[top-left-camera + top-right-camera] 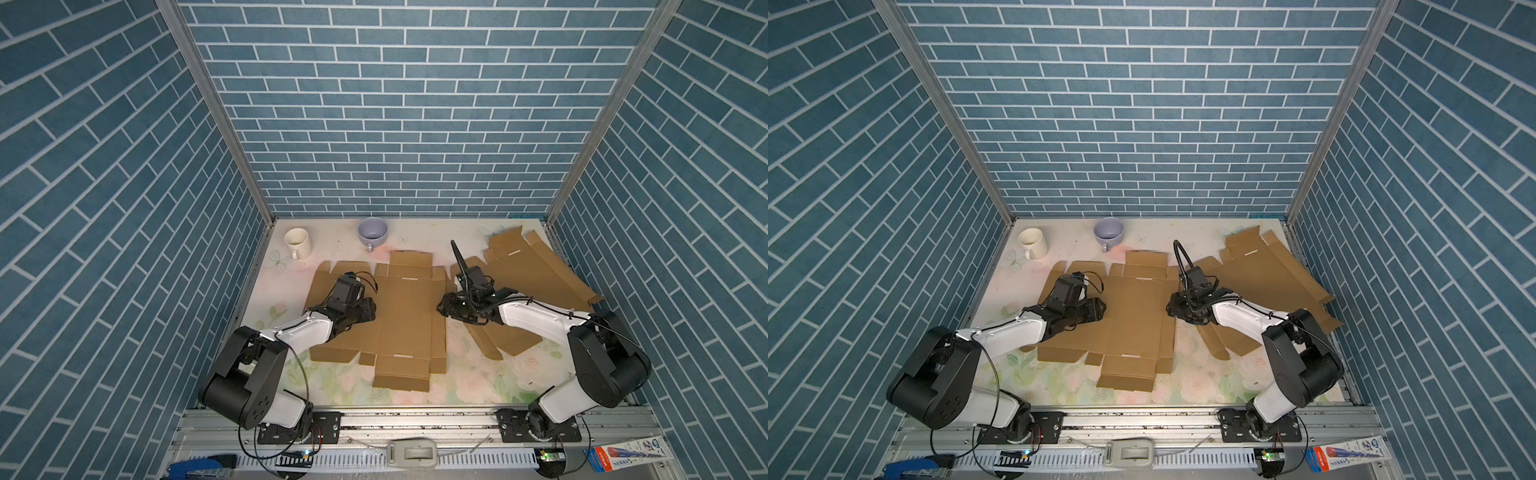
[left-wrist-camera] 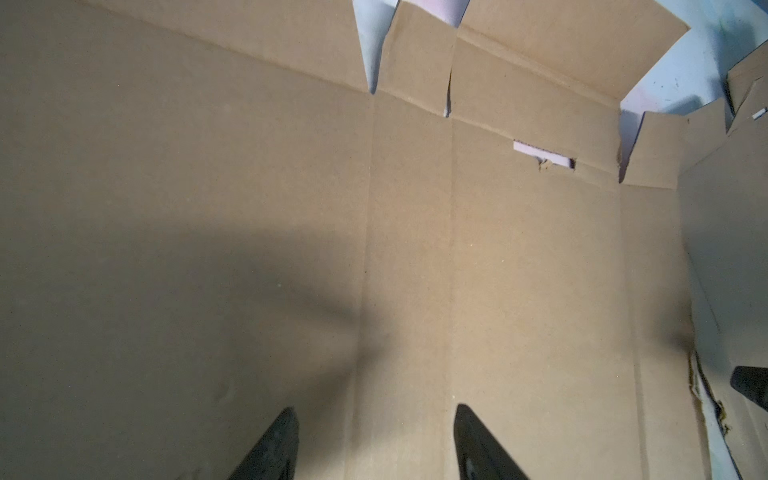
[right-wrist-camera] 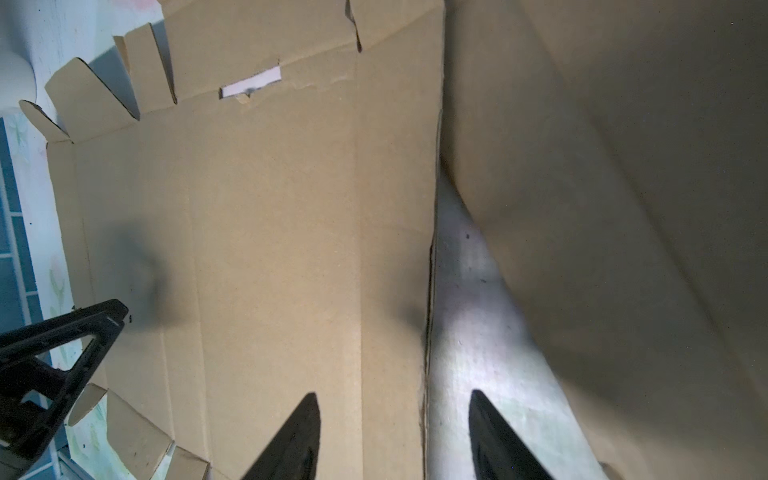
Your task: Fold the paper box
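1. The paper box (image 1: 405, 316) is lying flat, unfolded, mid-table.
2. Left gripper (image 2: 374, 411) is hovering over its left panel, jaws apart, empty.
3. Right gripper (image 3: 395, 399) is straddling its right edge, jaws apart, empty; best it's slipping one finger under while the left is pinning the crease.
4. To the right, the right arm (image 1: 536, 318) is hiding part of a second blank (image 1: 536, 270); fingertip contact is unclear.

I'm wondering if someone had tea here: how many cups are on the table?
2. A cream mug stands in the back left corner; a lavender cup sits mid-back, just behind the flat cardboard. None seems hidden.
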You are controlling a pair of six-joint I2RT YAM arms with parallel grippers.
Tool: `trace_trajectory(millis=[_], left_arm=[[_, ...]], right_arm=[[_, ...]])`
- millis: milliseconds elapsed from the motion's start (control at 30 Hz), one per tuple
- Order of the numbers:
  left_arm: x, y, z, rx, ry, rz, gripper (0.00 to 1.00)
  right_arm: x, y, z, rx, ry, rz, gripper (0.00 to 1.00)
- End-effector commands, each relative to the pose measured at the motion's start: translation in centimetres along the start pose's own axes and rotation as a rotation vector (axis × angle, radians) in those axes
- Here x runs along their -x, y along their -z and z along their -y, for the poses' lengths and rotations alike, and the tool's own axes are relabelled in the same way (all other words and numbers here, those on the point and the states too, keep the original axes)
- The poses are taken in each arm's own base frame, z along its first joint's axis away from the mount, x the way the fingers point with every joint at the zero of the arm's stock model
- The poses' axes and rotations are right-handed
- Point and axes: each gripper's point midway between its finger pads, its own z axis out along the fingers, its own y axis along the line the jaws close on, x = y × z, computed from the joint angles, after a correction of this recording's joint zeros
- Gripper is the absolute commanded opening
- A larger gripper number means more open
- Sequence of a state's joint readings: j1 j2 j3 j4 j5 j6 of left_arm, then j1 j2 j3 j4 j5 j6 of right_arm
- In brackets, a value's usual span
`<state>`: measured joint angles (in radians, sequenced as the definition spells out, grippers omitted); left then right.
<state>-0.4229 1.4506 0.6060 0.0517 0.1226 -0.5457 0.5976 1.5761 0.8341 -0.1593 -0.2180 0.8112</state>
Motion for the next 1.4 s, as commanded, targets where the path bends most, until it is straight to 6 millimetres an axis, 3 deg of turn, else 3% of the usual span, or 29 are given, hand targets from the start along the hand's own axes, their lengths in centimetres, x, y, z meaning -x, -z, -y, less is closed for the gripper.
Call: trace_trajectory(millis=[0,200,400,567,667,800,900,1033,1133,1233,1367], left_arm=[[-1.2,-0.6,-0.8,0.004,0.047,-0.021,0.57],[-3.0,-1.2,-1.5,0.001,0.084,-0.048,0.52],[-3.8,-1.4,-0.9,-0.056,0.129,-0.065,0.46],[-2.9,0.3,0.8,-0.119,0.126,-0.051,0.43],[-0.6,3.5,2.3,-0.131,0.064,0.006,0.45],[3.7,8.8,2.9,-0.08,-0.048,0.12,0.53],[6.9,11.3,3.6,-0.094,-0.07,0.19,0.57],[10.2,12.9,4.3,-0.139,-0.065,0.258,0.6],[12.9,13.8,4.7,-0.181,-0.042,0.304,0.63],[14.8,14.1,5.3,-0.246,-0.005,0.323,0.65],[15.3,13.6,5.5,-0.281,0.022,0.318,0.66]], right_arm=[[-0.4,-1.4,-0.7,0.079,-0.072,-0.026,0.58],[-0.9,-2.6,-0.5,0.101,-0.105,-0.047,0.53],[-0.1,-2.1,-2.5,0.19,-0.109,-0.029,0.29],[0.5,-1.1,-1.6,0.076,-0.038,-0.032,0.07],[1.2,0.9,-1.0,-0.036,0.103,-0.046,0.0],[2.4,5.1,-0.8,-0.183,0.34,-0.09,0.0],[4.0,8.1,-0.9,-0.285,0.512,-0.104,0.0],[6.8,11.3,-1.5,-0.421,0.726,-0.123,0.0],[9.1,13.1,-3.2,-0.519,0.934,-0.103,0.0],[11.0,13.3,-4.9,-0.623,1.147,-0.103,0.0],[13.3,12.7,-7.0,-0.736,1.325,-0.078,0.0]])
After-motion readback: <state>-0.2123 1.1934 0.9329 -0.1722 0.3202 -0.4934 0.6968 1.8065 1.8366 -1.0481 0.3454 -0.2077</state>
